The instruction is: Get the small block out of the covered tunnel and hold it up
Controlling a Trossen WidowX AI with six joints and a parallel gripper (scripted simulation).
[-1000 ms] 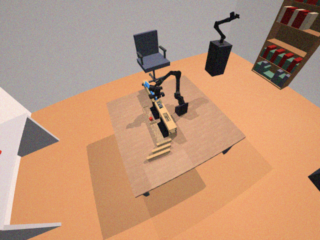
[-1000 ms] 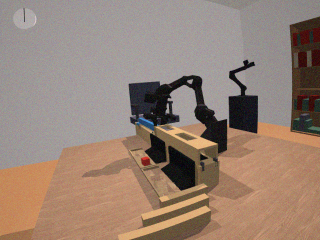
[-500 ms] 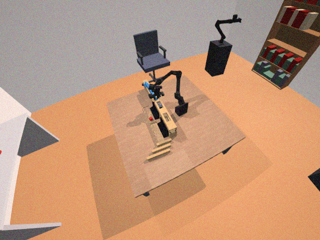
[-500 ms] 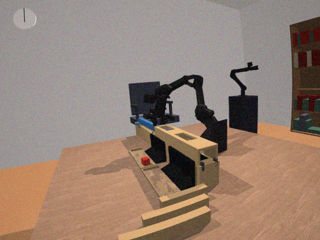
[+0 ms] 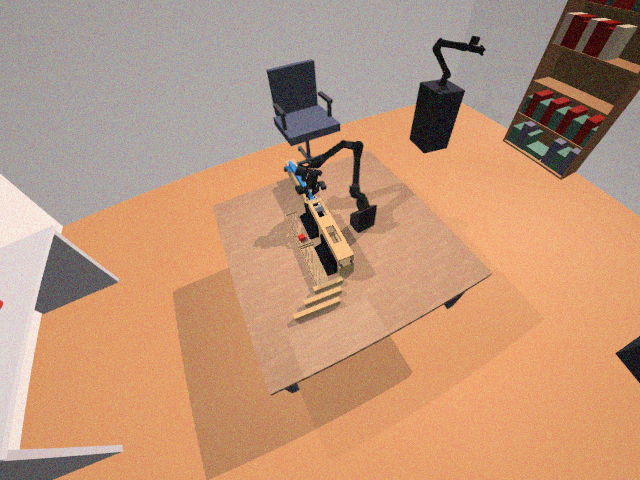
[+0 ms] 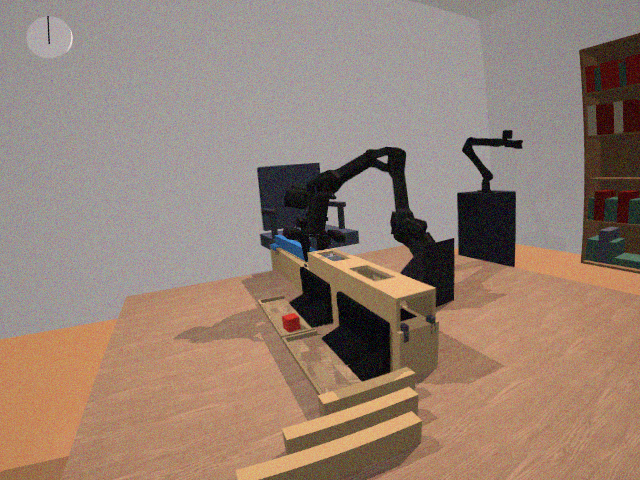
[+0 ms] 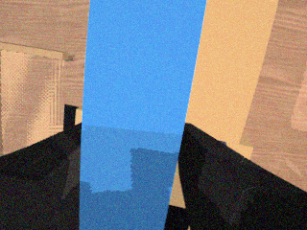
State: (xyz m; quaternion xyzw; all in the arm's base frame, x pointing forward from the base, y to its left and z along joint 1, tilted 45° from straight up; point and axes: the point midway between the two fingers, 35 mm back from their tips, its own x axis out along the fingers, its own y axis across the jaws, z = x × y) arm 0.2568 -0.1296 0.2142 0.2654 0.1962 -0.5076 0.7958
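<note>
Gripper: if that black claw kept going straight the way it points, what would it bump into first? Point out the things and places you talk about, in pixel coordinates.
The gripper [image 5: 309, 194] [image 6: 307, 251] [image 7: 144, 129] points down, shut on the blue handle [image 6: 290, 248] [image 7: 139, 67]. Its tips would probably meet the wooden rail [image 6: 285, 266] [image 7: 230, 72] below, though depth is unclear.
</note>
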